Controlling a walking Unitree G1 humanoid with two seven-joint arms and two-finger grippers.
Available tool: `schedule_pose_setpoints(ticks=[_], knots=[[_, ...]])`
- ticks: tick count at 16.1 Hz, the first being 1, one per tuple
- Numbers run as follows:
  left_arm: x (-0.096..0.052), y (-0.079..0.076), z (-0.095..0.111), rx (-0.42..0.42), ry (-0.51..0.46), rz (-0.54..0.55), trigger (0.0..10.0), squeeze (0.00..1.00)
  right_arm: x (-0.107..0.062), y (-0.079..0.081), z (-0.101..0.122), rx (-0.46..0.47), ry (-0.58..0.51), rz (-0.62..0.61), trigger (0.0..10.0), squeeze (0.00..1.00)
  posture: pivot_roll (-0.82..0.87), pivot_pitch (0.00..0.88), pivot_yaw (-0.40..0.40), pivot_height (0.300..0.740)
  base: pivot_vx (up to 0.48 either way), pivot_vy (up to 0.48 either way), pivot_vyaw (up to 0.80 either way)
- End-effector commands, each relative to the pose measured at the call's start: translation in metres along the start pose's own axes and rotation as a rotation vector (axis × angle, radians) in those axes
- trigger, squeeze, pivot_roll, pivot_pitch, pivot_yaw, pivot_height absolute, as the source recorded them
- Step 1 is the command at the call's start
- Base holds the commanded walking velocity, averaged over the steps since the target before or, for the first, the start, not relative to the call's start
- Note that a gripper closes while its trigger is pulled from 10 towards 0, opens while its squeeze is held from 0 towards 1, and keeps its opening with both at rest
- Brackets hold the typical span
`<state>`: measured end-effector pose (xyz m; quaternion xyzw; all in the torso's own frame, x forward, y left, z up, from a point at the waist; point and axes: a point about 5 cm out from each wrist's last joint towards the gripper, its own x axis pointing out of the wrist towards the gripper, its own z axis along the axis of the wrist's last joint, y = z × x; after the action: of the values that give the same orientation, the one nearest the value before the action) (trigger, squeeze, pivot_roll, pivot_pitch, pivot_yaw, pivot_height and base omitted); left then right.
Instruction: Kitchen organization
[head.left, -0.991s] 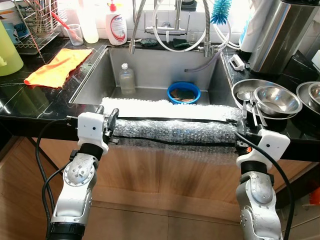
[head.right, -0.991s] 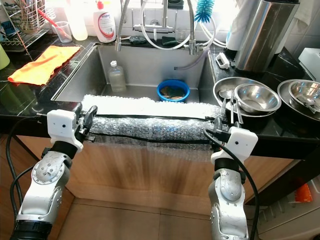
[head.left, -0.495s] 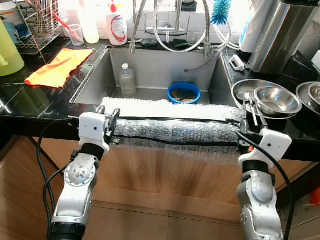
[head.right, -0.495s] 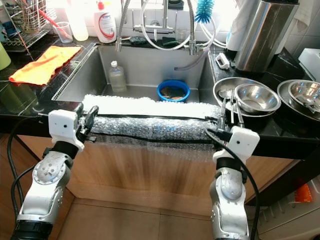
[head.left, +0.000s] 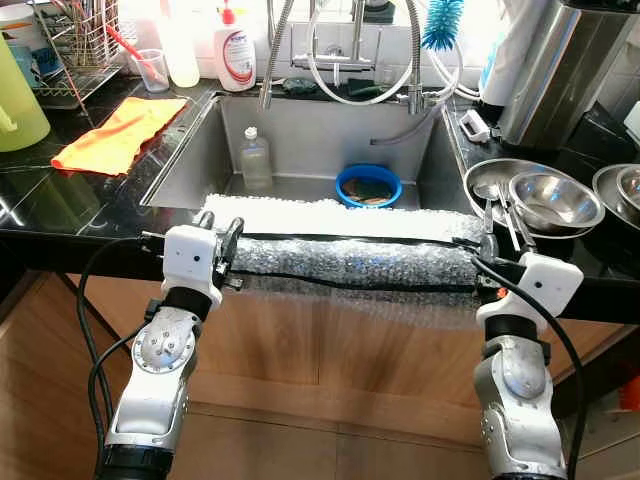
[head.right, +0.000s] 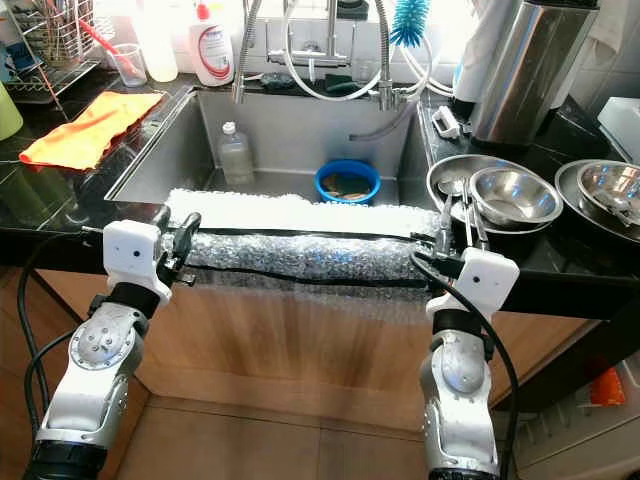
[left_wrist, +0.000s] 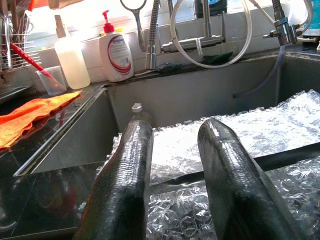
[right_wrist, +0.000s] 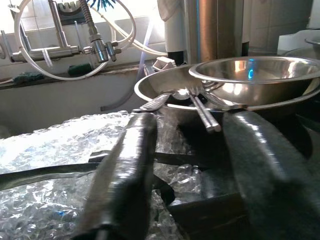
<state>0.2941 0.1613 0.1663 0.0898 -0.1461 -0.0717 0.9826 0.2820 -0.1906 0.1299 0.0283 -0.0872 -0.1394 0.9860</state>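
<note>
A strip of bubble wrap (head.left: 345, 262) with a black band along it lies over the front rim of the steel sink (head.left: 195, 150). My left gripper (head.left: 218, 225) is at its left end, open, its black fingers (left_wrist: 127, 165) just above the wrap. At the right end my right gripper (head.left: 478, 245) is also open, next to a wide steel bowl (head.left: 495, 178) holding cutlery and a smaller bowl (head.left: 553, 200). In the right wrist view, the fingers (right_wrist: 127, 155) straddle the wrap's edge and the counter lip.
In the sink stand a blue bowl (head.left: 368, 185) and a plastic bottle (head.left: 255, 158). An orange cloth (head.left: 118, 132), a green jug (head.left: 15, 100) and a dish rack (head.left: 75, 40) are on the left counter. A soap bottle (head.left: 232, 50) stands behind. A tall steel container (head.left: 560, 70) is at back right.
Both arms have edged slightly to the right along the counter front. The fingers stay open and the bubble wrap has not moved.
</note>
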Motion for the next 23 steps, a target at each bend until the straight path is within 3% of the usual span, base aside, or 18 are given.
schedule_pose_setpoints(ticks=[1,2,10,17,18,19,20,21,22,23], knots=[[-0.001,0.0,-0.001,0.008,0.001,-0.003,10.0,0.0,0.003,0.001,0.0,0.008,0.004,0.001,4.1,0.0,-0.02,0.019,-0.01,0.74,0.0,0.0,0.0],[-0.001,-0.001,-0.001,0.008,0.001,-0.005,10.0,0.0,0.003,0.001,-0.001,0.009,0.008,0.002,9.7,0.0,-0.02,0.019,-0.01,0.74,0.0,0.0,0.0],[-0.002,-0.006,-0.002,0.006,0.008,-0.027,10.0,0.0,0.002,-0.004,-0.013,0.013,0.082,-0.048,10.0,0.0,-0.02,0.022,-0.009,0.74,0.0,0.0,0.0],[-0.002,-0.005,-0.002,0.011,0.01,-0.028,10.0,0.0,0.005,-0.002,-0.006,0.028,0.034,-0.037,10.0,0.0,-0.01,0.021,-0.007,0.74,0.0,0.0,0.0],[-0.002,-0.005,-0.003,0.012,0.01,-0.029,10.0,0.0,0.005,-0.001,-0.006,0.033,0.033,-0.034,4.4,0.0,-0.01,0.021,-0.007,0.74,0.0,0.0,0.0],[-0.002,-0.005,-0.003,0.011,0.01,-0.029,10.0,0.0,0.005,-0.001,-0.006,0.035,0.032,-0.033,2.5,0.0,-0.01,0.021,-0.007,0.74,0.0,0.0,0.0],[-0.002,-0.006,-0.003,0.011,0.011,-0.029,10.0,0.0,0.005,-0.001,-0.006,0.036,0.033,-0.032,3.8,0.0,-0.01,0.021,-0.007,0.74,0.0,0.0,0.0],[-0.002,-0.006,-0.003,0.011,0.011,-0.03,10.0,0.0,0.005,0.0,-0.007,0.035,0.036,-0.029,6.4,0.0,-0.01,0.021,-0.007,0.74,0.0,0.0,0.0],[-0.002,-0.006,-0.003,0.011,0.011,-0.03,10.0,0.0,0.005,0.0,-0.007,0.035,0.038,-0.028,10.0,0.0,-0.01,0.021,-0.007,0.74,0.0,0.0,0.0],[-0.002,-0.006,-0.003,0.01,0.011,-0.032,10.0,0.0,0.005,0.001,-0.008,0.035,0.04,-0.027,10.0,0.0,-0.01,0.021,-0.008,0.74,0.0,0.0,0.0]])
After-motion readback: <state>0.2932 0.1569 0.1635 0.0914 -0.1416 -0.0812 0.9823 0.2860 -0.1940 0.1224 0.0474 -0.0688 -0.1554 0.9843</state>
